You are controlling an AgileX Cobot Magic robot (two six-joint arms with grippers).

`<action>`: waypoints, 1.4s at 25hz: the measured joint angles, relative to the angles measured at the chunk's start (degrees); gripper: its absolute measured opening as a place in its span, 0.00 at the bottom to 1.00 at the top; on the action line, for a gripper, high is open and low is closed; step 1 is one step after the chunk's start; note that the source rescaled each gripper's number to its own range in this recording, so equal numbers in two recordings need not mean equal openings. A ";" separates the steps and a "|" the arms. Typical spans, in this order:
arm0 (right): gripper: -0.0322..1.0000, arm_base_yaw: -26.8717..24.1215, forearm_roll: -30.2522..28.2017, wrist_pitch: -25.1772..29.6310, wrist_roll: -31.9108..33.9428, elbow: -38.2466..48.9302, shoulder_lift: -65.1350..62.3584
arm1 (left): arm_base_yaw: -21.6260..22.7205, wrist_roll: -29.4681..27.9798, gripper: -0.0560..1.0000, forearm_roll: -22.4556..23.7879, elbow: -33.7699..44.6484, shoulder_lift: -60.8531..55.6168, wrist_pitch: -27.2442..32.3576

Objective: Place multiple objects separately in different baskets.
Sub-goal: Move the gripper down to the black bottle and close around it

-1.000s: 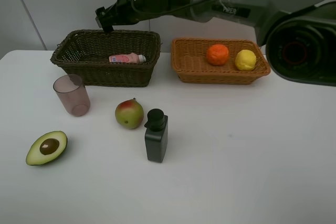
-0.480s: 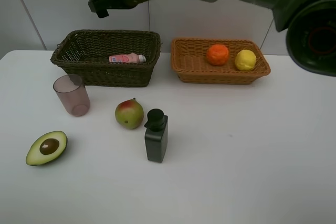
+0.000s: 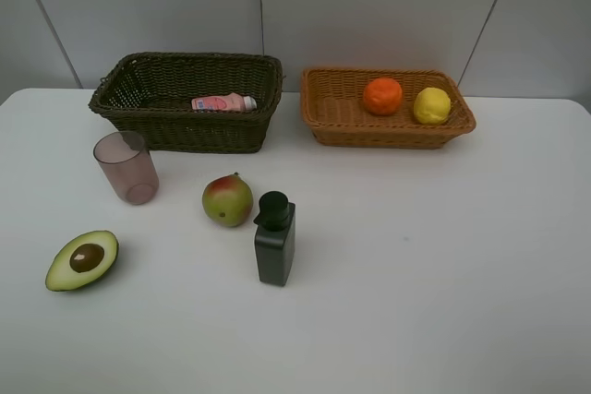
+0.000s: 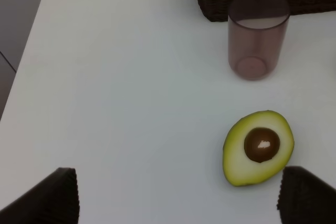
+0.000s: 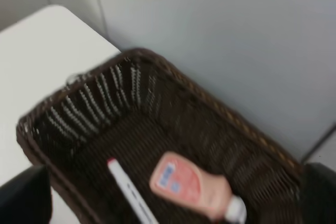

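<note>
step: left gripper [image 4: 178,196] wide, empty, above halved green avocado [image 4: 258,148] near white table's [image 4: 121,77] left edge | advice: centre jaws across its width, squeeze gently | right gripper [image 5: 170,198]: wide, empty

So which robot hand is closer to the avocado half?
Left. The left gripper hangs open near the halved avocado, which lies close to one of its fingertips. The right gripper is high up over the dark basket at the back, far from it.
</note>
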 joint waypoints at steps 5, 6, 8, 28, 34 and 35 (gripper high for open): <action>1.00 0.93 -4.73 10.83 6.15 0.00 -2.63 | 0.00 0.00 1.00 0.00 0.00 0.00 0.00; 1.00 1.16 -5.29 12.55 7.55 0.00 -2.75 | 0.00 0.00 1.00 0.00 0.00 0.00 0.00; 1.00 1.62 -6.82 16.56 10.71 0.00 -3.11 | 0.00 0.00 1.00 0.00 0.00 0.00 0.00; 1.00 8.65 -11.61 28.36 45.83 13.73 -5.61 | 0.00 0.00 1.00 0.00 0.00 0.00 0.00; 1.00 8.65 -10.45 28.52 50.01 20.50 -5.77 | 0.00 0.00 1.00 0.00 0.00 0.00 0.00; 1.00 8.65 -10.38 28.52 50.63 21.26 -5.77 | 0.00 0.00 1.00 0.00 0.00 0.00 0.00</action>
